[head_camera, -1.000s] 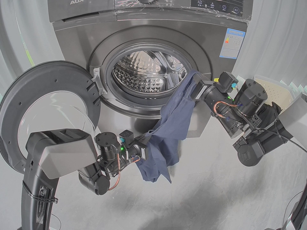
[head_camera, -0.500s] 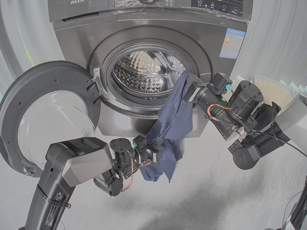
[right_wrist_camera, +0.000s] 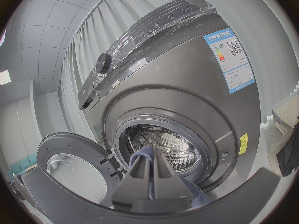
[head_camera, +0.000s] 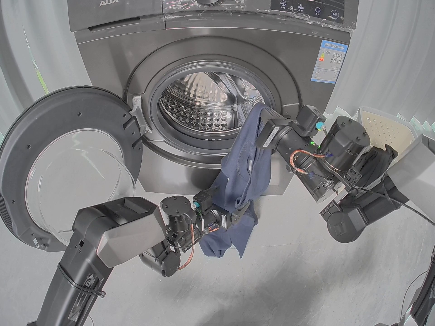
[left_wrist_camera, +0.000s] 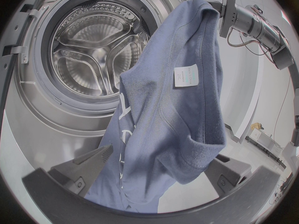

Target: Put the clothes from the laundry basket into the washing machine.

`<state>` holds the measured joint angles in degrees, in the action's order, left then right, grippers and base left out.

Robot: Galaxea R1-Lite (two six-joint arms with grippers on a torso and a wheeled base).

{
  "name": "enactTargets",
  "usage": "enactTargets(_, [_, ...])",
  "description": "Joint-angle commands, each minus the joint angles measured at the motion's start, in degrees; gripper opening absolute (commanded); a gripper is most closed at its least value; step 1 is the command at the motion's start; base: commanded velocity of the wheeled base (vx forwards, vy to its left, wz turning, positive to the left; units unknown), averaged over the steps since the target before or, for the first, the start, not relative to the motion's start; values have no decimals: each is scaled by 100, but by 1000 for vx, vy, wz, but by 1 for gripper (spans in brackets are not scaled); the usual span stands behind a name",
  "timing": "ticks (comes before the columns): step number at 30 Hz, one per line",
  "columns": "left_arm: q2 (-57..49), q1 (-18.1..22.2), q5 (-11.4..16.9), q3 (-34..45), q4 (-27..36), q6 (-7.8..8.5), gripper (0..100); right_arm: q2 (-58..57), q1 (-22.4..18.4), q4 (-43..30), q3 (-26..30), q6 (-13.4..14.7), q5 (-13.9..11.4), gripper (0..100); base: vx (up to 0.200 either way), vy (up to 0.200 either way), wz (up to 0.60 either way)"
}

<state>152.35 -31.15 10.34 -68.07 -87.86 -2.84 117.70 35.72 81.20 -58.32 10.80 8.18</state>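
A blue T-shirt (head_camera: 247, 159) hangs in front of the washing machine (head_camera: 208, 37), its top held up at the right rim of the open drum (head_camera: 204, 100). My right gripper (head_camera: 262, 114) is shut on the shirt's upper edge; in the right wrist view the fingers (right_wrist_camera: 150, 154) pinch blue cloth before the drum opening. Lower down, my left gripper (head_camera: 238, 210) stands open, and the shirt (left_wrist_camera: 174, 115) hangs between its spread fingers (left_wrist_camera: 93, 159). Off to the right is the white laundry basket (head_camera: 389, 125) with a dark garment (head_camera: 378, 159) over its edge.
The round machine door (head_camera: 68, 159) stands swung open to the left. The grey floor (head_camera: 281, 268) lies bare below the shirt. Pale curtains hang behind the machine on both sides.
The right gripper has carried the shirt's top leftward, closer to the drum opening. The left arm has swung right, and its gripper now sits around the lower part of the hanging shirt.
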Motion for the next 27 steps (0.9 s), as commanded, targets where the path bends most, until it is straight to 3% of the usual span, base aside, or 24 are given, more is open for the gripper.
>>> enactTargets(1, [76, -23, -5, -83, 14, -6, 100, 25, 5, 1, 5, 1, -1, 0, 0, 0, 0])
enactTargets(11, [67, -102, 12, 356, 93, 38, 100, 34, -39, -34, -127, -17, -1, 0, 0, 0, 0])
enactTargets(25, [436, -85, -102, -707, 542, 47, 100, 34, 5, -17, -101, 1, 8, 0, 0, 0, 0])
enactTargets(27, [480, -76, -216, -874, 542, 56, 100, 34, 5, -8, -101, 1, 8, 0, 0, 0, 0])
